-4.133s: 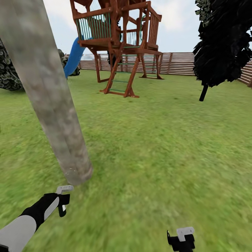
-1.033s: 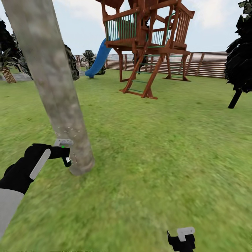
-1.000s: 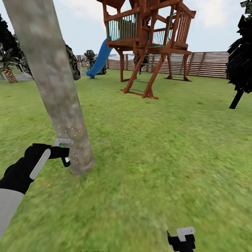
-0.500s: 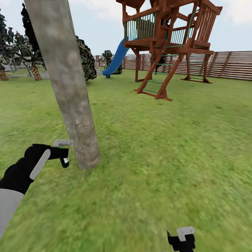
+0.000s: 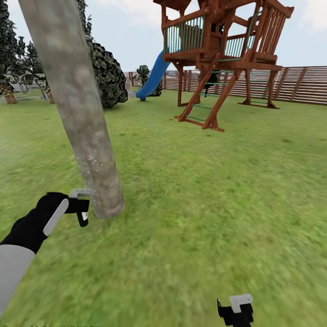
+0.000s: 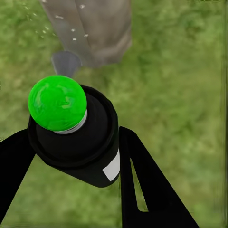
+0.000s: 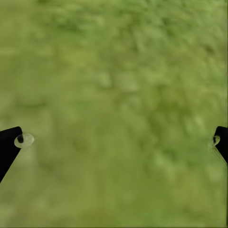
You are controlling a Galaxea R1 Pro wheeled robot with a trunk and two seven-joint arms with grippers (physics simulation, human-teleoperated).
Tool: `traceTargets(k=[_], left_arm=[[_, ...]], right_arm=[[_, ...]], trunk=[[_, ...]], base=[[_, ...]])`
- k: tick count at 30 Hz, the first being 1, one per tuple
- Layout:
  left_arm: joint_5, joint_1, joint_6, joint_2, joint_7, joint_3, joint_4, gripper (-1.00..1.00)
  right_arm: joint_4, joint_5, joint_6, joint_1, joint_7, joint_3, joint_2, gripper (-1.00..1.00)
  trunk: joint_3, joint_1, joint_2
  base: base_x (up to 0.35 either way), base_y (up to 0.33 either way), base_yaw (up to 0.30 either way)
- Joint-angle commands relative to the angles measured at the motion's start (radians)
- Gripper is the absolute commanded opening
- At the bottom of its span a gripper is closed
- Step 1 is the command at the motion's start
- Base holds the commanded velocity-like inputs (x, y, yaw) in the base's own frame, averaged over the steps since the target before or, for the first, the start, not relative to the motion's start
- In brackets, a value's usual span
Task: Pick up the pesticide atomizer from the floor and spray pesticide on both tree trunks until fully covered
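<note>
Spraying under way in the garden: the left tool pinches the pesticide atomizer, its green cap up and its grey nozzle aimed at the base of the tree trunk, which rises at 10 o'clock in the head view. White pesticide specks dot only a low band of bark, so coverage looks far from complete; the next move likely calls for sweeping the nozzle higher and around the trunk, then heading for the second tree. The right tool hangs spread and empty over the lawn at 5 o'clock. Against the picture half a second earlier, the view has barely changed, with the trunk slightly further left and the wooden play tower almost in place; the left tool sits slightly lower.
</note>
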Motion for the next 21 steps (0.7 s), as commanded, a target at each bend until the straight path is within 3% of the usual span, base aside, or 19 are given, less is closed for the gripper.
traceTargets(k=[1, 8, 15, 21], left_arm=[[-0.002, 0.000, 0.000, -0.005, 0.000, 0.000, 0.000, -1.00], [-0.005, 0.000, 0.000, -0.005, -0.001, 0.004, -0.001, -1.00], [-0.005, 0.000, 0.000, 0.002, -0.001, 0.005, 0.003, -1.00], [-0.005, 0.000, -0.001, 0.000, 0.055, 0.001, 0.002, -1.00]], right_arm=[[0.000, 0.000, 0.000, 0.000, 0.000, 0.000, 0.000, 1.00], [0.001, 0.000, 0.000, 0.000, 0.000, 0.000, 0.000, 1.00], [0.001, 0.000, 0.000, 0.000, 0.000, 0.000, 0.000, 1.00], [0.001, 0.000, 0.000, -0.001, 0.000, 0.000, 0.000, 1.00]], trunk=[[0.000, 0.000, 0.000], [0.000, 0.000, 0.000], [0.000, 0.000, 0.000], [0.000, 0.000, 0.000]], base=[[0.101, -0.274, 0.264], [0.187, -0.233, 0.239], [0.237, -0.197, 0.009], [0.238, -0.196, 0.001]])
